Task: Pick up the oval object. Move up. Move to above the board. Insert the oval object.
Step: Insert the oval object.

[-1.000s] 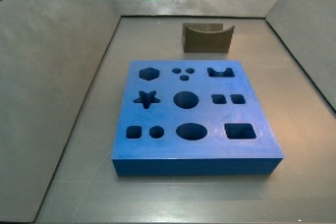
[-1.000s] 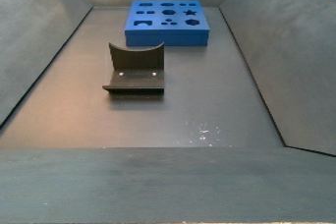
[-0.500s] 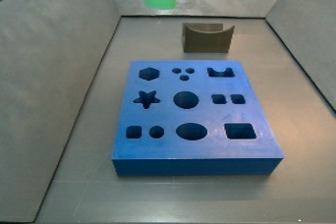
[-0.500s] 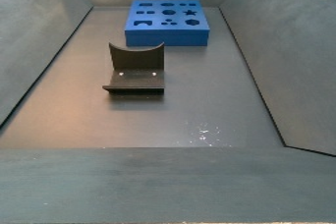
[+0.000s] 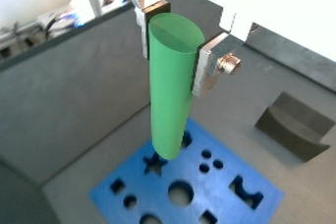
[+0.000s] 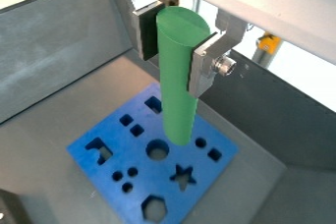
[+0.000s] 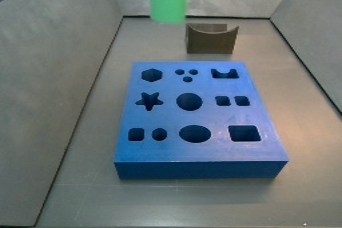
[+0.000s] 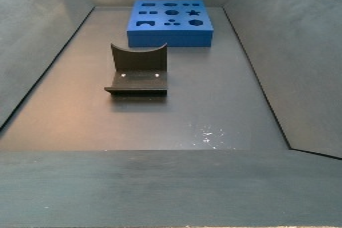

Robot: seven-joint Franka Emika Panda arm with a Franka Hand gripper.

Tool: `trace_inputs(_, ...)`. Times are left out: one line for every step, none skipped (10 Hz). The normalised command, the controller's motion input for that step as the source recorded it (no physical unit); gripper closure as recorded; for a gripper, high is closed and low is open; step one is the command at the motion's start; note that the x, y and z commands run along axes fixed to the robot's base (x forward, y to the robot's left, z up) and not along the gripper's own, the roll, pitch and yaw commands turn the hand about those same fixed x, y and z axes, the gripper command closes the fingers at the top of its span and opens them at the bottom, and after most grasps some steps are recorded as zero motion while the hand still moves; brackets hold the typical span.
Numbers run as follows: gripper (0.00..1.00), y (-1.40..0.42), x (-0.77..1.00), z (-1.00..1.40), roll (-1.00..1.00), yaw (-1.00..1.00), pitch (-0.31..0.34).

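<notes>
Both wrist views show the gripper clamped on the green peg — held upright, high above the blue board. Board and brown fixture rest apart on a dark grey floor — enclosed by sloping grey walls.

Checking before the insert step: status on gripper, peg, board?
Gripper shut on the oval object, peg upright, high above the board. Board holes open, nothing on it. Brown notched block sits behind the board, clear of the path.
</notes>
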Motion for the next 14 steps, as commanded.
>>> trace_inputs(1.0,-0.42,0.51,-0.32,0.05,0.49,-0.009)
trace_inputs(1.0,-0.39,0.53,-0.36,0.05,0.51,-0.01)
trace_inputs(1.0,-0.37,0.51,-0.42,0.05,0.5,-0.009)
trace_inputs(1.0,-0.37,0.46,-0.51,0.08,0.48,-0.02)
trace_inputs(1.0,-0.34,0.32,-0.61,0.09,0.4,-0.073)
trace_inputs(1.0,-0.29,0.21,-0.64,0.13,0.31,-0.057)
trace_inputs(1.0,-0.24,0.04,-0.69,0.17,0.22,-0.09)
trace_inputs(1.0,-0.23,-0.03,-0.77,0.23,0.05,-0.1)
trace_inputs(1.0,-0.23,-0.09,-0.79,0.27,0.05,-0.104)
trace_inputs(1.0,-0.25,-0.14,-0.77,0.27,0.09,-0.087)
trace_inputs(1.0,-0.21,-0.02,-0.51,0.19,0.11,-0.027)
trace_inputs(1.0,0.0,-0.03,0.0,0.0,0.0,-0.034)
trace_inputs(1.0,0.0,0.06,-0.1,0.0,0.02,-0.019)
trace_inputs(1.0,-0.02,0.2,-0.2,0.0,0.13,-0.023)
